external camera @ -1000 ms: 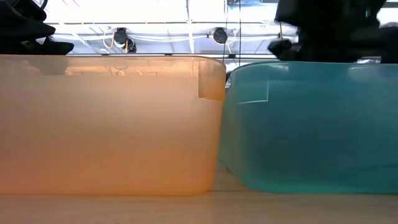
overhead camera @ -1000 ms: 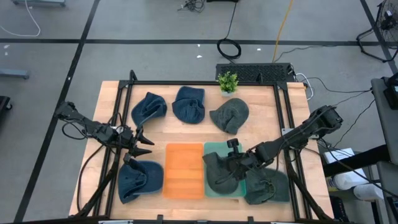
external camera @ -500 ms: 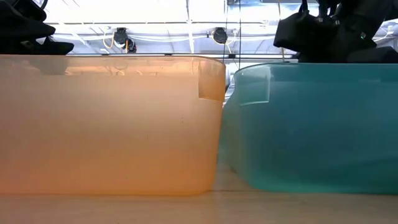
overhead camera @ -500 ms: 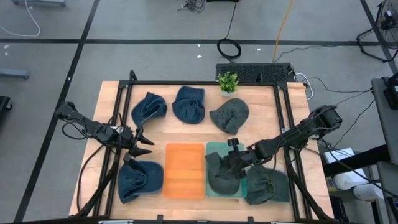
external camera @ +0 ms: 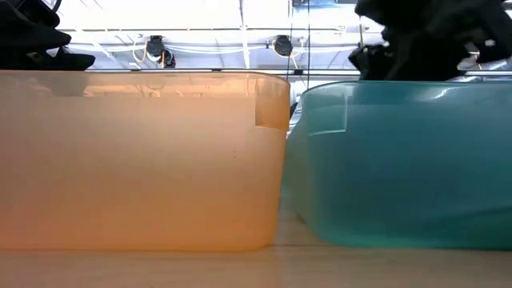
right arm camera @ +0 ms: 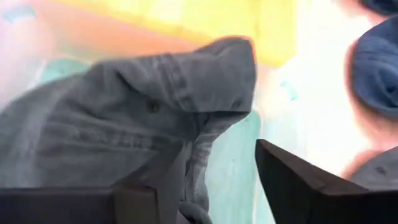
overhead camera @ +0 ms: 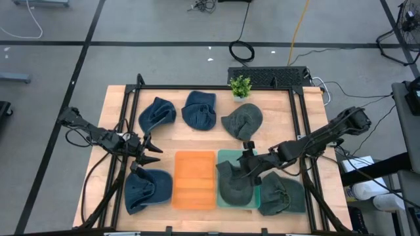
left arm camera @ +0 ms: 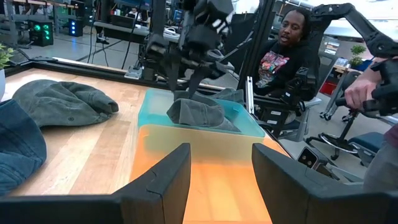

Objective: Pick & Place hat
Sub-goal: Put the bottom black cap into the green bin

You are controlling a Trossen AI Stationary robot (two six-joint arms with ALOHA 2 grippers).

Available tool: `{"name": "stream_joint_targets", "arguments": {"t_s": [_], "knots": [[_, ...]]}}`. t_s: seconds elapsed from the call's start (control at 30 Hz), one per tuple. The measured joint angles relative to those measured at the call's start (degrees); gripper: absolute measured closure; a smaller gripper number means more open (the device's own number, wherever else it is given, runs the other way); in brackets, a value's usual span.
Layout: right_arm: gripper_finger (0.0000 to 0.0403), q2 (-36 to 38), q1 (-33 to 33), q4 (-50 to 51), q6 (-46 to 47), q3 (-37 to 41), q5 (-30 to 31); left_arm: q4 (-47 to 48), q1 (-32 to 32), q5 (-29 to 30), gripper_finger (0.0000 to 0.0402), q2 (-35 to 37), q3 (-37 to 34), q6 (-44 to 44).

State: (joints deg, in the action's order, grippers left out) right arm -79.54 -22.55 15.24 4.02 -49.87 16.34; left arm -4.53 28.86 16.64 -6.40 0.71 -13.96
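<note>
right gripper [overhead camera: 248,172] fingers apart, just above green hat [overhead camera: 233,185] | hat lies in teal bin [overhead camera: 226,155]; left gripper [overhead camera: 149,152] open, waiting near table's left side | risk: a finger snags the cloth and drags hat back out

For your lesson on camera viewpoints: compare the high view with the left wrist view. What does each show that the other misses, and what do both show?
Only the high view shows three blue hats: two at the table's far side and one beside the orange bin, plus a green hat right of the teal bin.

Only the left wrist view shows a seated person beyond the table.

Both show the orange bin, the teal bin, the green hat inside it, and the right gripper open above that hat.
</note>
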Motion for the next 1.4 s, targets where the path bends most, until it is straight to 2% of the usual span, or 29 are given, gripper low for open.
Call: {"name": "stream_joint_targets", "arguments": {"t_s": [0.3,0.47,0.73,0.97,1.17,1.4], "knots": [[0.0156,7.9,0.9,-0.5,5.9,-0.2,1.7,0.0,0.0,0.0,0.0222,0.0,0.0,0.0],[0.0133,11.4,1.3,-1.0,5.5,-1.2,1.6,0.0,0.0,0.0,0.0222,0.0,0.0,0.0],[0.0134,16.0,1.2,-4.1,4.0,-2.8,1.6,0.0,0.0,0.0,0.0222,0.0,0.0,0.0],[0.0133,18.1,1.0,-3.7,7.9,-5.7,2.0,0.0,0.0,0.0,0.0222,0.0,0.0,0.0],[0.0132,18.0,-1.4,5.7,10.0,-13.0,6.1,0.0,0.0,0.0,0.0222,0.0,0.0,0.0],[0.0131,17.3,-4.6,22.7,19.8,-23.4,12.3,0.0,0.0,0.0,0.0222,0.0,0.0,0.0]]}}
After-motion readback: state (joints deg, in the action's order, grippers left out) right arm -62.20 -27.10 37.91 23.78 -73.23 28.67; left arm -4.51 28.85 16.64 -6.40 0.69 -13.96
